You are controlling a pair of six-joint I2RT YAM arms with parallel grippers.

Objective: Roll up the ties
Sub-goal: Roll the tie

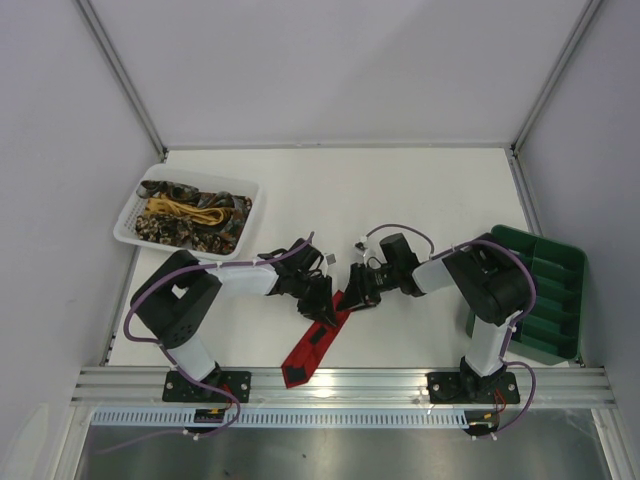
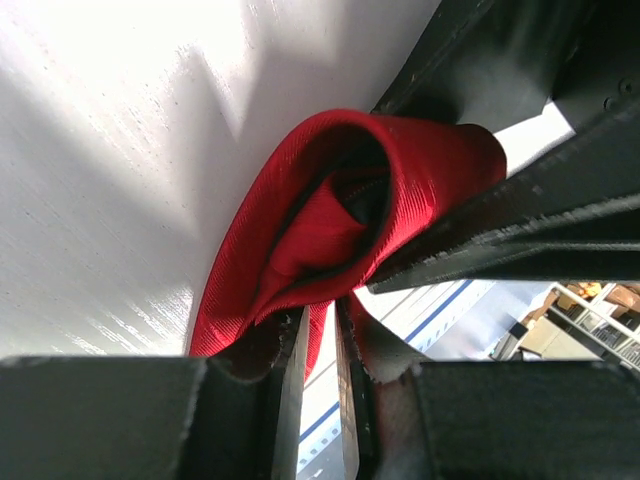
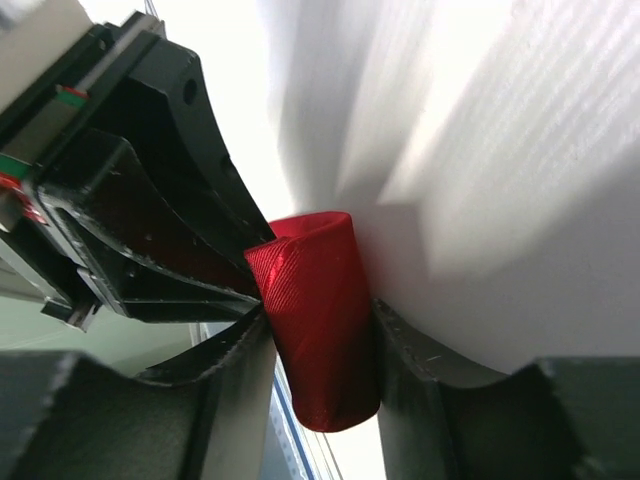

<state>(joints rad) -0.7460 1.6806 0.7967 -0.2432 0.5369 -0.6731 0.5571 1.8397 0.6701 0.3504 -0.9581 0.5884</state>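
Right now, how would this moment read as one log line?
task: roll tie | left gripper: shut on tie | right gripper: closing on rolled end | tail: unrolled

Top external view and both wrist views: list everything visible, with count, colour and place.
red tie: one, bright red, table centre toward near edge; one end rolled, tail flat
other ties: several, count unclear, brown-gold patterned and yellow, heaped in the basket
basket: one, white mesh, far left
tray: one, green, compartmented, right edge
table: one, white
left arm, right arm: black and white, bases at near edge
left fingers: pair, black, pinching the tie's fabric
right fingers: pair, black, closing on the roll
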